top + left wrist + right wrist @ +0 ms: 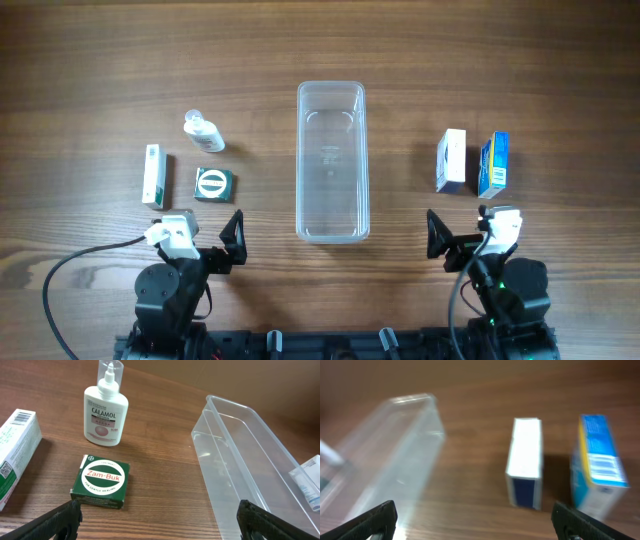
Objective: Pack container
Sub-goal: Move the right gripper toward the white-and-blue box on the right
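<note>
Well, nearest, the left gripper (205, 240) and right gripper (470, 236) sit spread wide, empty, flanking the container (332, 170), itself unfilled on the bench (100, 60). Left of it lie the Zam-Buk box (213, 184), then the bottle (204, 131); right, a white box (452, 160) and blue box (494, 164), presumably one batch per arm.
</note>
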You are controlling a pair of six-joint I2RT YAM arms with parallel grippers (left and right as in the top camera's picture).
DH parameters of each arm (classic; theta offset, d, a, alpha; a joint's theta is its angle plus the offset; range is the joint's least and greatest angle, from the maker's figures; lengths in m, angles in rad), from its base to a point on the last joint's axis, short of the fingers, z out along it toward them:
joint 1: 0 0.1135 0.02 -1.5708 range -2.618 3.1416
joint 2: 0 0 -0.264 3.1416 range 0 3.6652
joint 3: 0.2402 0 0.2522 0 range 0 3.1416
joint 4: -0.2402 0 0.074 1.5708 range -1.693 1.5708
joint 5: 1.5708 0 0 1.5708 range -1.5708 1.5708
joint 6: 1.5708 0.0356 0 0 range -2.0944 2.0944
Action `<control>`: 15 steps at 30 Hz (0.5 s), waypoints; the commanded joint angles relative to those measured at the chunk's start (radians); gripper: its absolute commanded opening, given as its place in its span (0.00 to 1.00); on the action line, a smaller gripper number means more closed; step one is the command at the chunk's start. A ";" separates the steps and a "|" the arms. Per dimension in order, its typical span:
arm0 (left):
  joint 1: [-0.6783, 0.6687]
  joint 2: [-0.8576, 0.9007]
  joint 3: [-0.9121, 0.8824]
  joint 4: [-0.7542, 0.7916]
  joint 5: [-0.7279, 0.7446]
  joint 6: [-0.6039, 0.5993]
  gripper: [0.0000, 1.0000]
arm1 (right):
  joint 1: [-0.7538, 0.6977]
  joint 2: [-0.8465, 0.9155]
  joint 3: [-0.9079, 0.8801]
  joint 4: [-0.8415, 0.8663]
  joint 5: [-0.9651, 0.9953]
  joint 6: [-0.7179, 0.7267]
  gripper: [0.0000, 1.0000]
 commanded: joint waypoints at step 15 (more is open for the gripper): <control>0.006 -0.006 -0.003 0.006 0.005 0.024 1.00 | -0.005 0.877 0.921 -0.335 -0.116 -0.133 1.00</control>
